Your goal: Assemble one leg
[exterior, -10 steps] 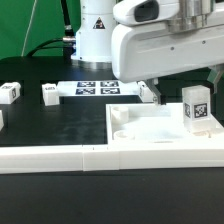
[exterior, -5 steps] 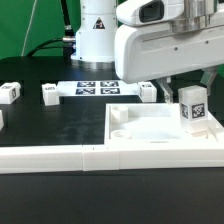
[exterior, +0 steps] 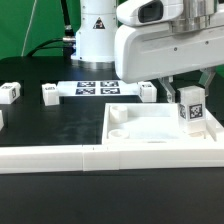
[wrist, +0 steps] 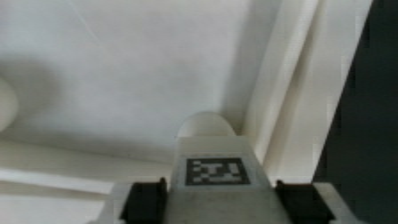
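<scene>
While your gripper (wrist: 221, 197) clamps the leg (exterior: 191, 108) upright over a corner of the panel (exterior: 150, 137), toward the bench (exterior: 60, 125) edge on the exterior view's right, you're at screwing it in; next, twist it further into the socket, probably hidden beneath.

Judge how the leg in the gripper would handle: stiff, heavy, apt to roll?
Probably stiff: the leg looks like moulded plastic, unbent in the gripper. Likely light: it is small beside the panel. Flat faces suggest no rolling; upright it may tip.
</scene>
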### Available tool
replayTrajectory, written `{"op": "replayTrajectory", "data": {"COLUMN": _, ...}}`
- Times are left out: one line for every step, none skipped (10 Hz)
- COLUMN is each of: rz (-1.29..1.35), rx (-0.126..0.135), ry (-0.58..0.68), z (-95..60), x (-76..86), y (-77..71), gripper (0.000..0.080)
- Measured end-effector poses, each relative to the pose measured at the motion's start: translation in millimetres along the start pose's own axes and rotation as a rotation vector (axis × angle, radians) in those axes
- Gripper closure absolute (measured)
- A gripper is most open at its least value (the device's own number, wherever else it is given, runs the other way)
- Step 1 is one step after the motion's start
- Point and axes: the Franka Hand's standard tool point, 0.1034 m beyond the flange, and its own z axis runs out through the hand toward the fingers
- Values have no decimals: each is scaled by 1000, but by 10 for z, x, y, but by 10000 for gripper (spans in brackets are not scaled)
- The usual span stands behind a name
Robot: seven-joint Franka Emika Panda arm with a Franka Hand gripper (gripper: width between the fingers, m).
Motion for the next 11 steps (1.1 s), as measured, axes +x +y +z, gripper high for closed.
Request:
{"op": "replayTrajectory", "data": {"rz": 145, "rx": 0, "ry": -4, "z": 5, "x": 4, "y": -44, "gripper": 509}}
{"op": "replayTrajectory", "data": {"rz": 298, "rx": 0, "ry": -3, "z": 12, "x": 15, "y": -102, "gripper": 509}}
{"op": "replayTrajectory", "data": {"rz": 420, "rx": -1, "ry": -3, "z": 15, "x": 20, "y": -143, "gripper": 509}}
{"op": "replayTrajectory", "data": {"rz": 560, "rx": 2, "ry": -6, "z": 18, "x": 20, "y": -175, "gripper": 508}}
{"op": "replayTrajectory", "data": {"rz": 672, "rx": 20, "ry": -11, "z": 21, "x": 24, "y": -171, "gripper": 508}}
{"op": "replayTrajectory", "data": {"rz": 827, "rx": 30, "ry": -15, "z": 20, "x": 27, "y": -183, "gripper": 508}}
{"op": "replayTrajectory", "data": {"rz": 950, "rx": 30, "ry": -17, "z": 19, "x": 29, "y": -195, "gripper": 508}}
{"op": "replayTrajectory", "data": {"rz": 1059, "rx": 29, "ry": -17, "z": 12, "x": 35, "y": -208, "gripper": 508}}
{"op": "replayTrajectory", "data": {"rz": 1194, "rx": 29, "ry": -19, "z": 16, "x": 33, "y": -219, "gripper": 508}}
{"op": "replayTrajectory", "data": {"rz": 1254, "rx": 34, "ry": -23, "z": 21, "x": 32, "y": -227, "gripper": 508}}
{"op": "replayTrajectory", "data": {"rz": 1333, "rx": 38, "ry": -26, "z": 21, "x": 34, "y": -232, "gripper": 508}}
